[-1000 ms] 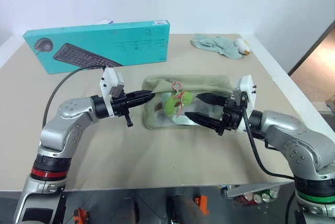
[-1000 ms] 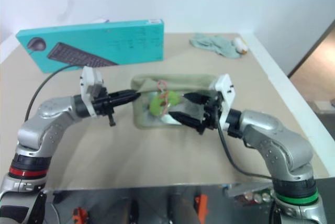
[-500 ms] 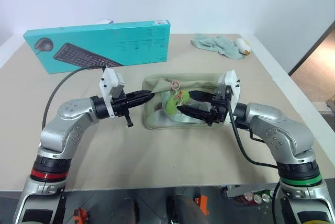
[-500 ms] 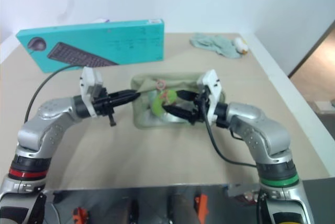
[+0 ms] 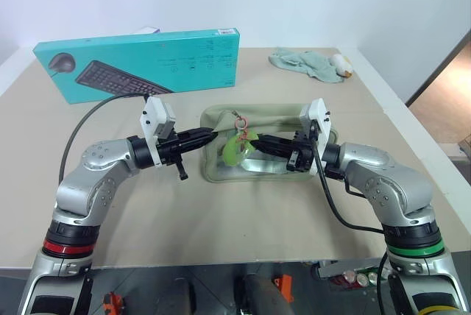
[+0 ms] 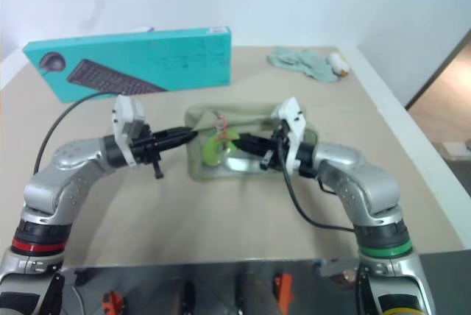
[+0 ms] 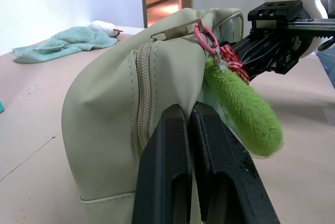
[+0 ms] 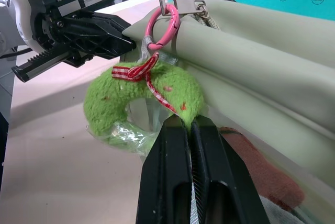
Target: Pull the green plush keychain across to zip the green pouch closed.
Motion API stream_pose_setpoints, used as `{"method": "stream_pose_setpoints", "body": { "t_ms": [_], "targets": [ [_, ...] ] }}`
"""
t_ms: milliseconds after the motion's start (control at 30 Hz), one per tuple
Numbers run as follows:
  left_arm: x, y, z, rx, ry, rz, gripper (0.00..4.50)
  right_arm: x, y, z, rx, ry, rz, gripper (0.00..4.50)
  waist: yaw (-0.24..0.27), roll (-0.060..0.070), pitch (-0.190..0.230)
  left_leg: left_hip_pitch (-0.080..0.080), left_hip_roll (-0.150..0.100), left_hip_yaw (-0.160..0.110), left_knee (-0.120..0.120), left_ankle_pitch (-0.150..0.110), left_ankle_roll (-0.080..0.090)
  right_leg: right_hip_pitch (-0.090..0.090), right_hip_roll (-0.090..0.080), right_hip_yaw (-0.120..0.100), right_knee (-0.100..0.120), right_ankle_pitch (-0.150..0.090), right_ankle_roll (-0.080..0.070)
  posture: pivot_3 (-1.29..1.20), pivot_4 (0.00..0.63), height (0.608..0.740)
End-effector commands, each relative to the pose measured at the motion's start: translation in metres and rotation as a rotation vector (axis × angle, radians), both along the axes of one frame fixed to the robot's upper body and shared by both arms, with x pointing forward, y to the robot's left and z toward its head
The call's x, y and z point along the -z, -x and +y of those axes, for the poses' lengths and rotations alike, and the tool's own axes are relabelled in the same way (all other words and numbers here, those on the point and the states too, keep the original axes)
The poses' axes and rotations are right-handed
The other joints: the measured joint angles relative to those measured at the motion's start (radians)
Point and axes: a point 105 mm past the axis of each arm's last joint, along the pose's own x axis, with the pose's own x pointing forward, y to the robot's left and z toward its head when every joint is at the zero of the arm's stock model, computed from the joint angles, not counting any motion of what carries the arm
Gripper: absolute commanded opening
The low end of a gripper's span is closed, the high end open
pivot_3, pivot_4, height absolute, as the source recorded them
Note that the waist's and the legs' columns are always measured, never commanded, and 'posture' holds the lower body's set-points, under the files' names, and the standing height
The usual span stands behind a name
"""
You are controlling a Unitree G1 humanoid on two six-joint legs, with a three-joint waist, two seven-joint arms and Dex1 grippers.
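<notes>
Green plush keychain pinched by right tool; left tool clamps green pouch (end).

a teal keyboard box stands on its long edge at the far left of the beige desk, its face printed with a black keyboard and a mouse. to the right of the box, near the desk's far right corner, a pale green cloth lies crumpled. a small white and orange thing rests just beside the cloth, on the side away from the box; what it is cannot be told. right of the cloth, past the desk's white edge, a strip of wooden floor shows.
</notes>
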Motion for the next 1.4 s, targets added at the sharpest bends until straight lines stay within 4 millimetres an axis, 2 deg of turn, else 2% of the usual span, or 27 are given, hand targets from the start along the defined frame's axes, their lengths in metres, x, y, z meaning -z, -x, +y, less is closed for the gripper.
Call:
{"method": "stream_pose_setpoints", "body": {
  "t_ms": [33, 200, 400, 467, 733, 1067, 1400],
  "targets": [
    [-0.004, 0.004, -0.003, 0.018, -0.009, -0.026, 0.00, -0.015, 0.000, -0.001, -0.003, -0.011, -0.065, 0.04, 0.000, 0.000, 0.000, 0.000, 0.000, 0.000, 0.000, 0.000, 0.000, 0.000, 0.000, 0.000, 0.000, 0.000, 0.000, 0.00, 0.150, 0.740],
    [-0.005, 0.002, -0.002, 0.011, -0.006, -0.025, 0.00, -0.032, 0.004, -0.006, 0.005, -0.020, -0.117, 0.04, 0.000, 0.000, 0.000, 0.000, 0.000, 0.000, 0.000, 0.000, 0.000, 0.000, 0.000, 0.000, 0.000, 0.000, 0.000, 0.00, 0.150, 0.740],
    [-0.003, 0.001, -0.002, 0.012, -0.003, -0.018, 0.00, -0.075, 0.019, -0.012, -0.008, -0.024, -0.214, 0.04, 0.000, 0.001, 0.001, 0.000, 0.000, 0.000, 0.000, 0.000, 0.000, 0.000, -0.001, 0.000, 0.000, 0.000, 0.000, 0.00, 0.150, 0.740],
    [-0.002, 0.001, -0.003, 0.014, -0.003, -0.016, 0.00, -0.083, 0.023, -0.013, -0.014, -0.013, -0.230, 0.04, 0.000, 0.001, 0.001, 0.000, 0.000, 0.000, 0.000, 0.000, 0.000, 0.000, -0.001, 0.000, 0.000, 0.000, 0.000, 0.00, 0.150, 0.740],
    [-0.001, 0.000, -0.008, 0.021, 0.002, -0.017, 0.00, -0.093, 0.023, -0.020, 0.004, 0.021, -0.256, 0.04, -0.001, 0.001, 0.001, 0.000, 0.000, 0.000, 0.000, 0.000, 0.000, 0.000, 0.001, 0.000, 0.000, 0.000, -0.001, 0.00, 0.150, 0.740],
    [-0.001, 0.001, -0.009, 0.027, 0.001, -0.019, 0.00, -0.111, 0.004, -0.039, 0.061, 0.067, -0.334, 0.04, 0.000, 0.001, 0.001, 0.000, 0.000, 0.000, 0.000, 0.000, 0.000, 0.000, 0.000, 0.000, 0.000, 0.000, -0.001, 0.00, 0.150, 0.740],
    [-0.001, 0.000, -0.011, 0.016, 0.001, -0.017, 0.00, -0.115, 0.001, -0.049, 0.076, 0.092, -0.350, 0.04, 0.000, 0.001, 0.001, 0.000, 0.000, 0.000, 0.000, 0.000, 0.000, 0.000, 0.000, 0.000, 0.000, 0.000, -0.001, 0.00, 0.150, 0.740]
  ]
}}
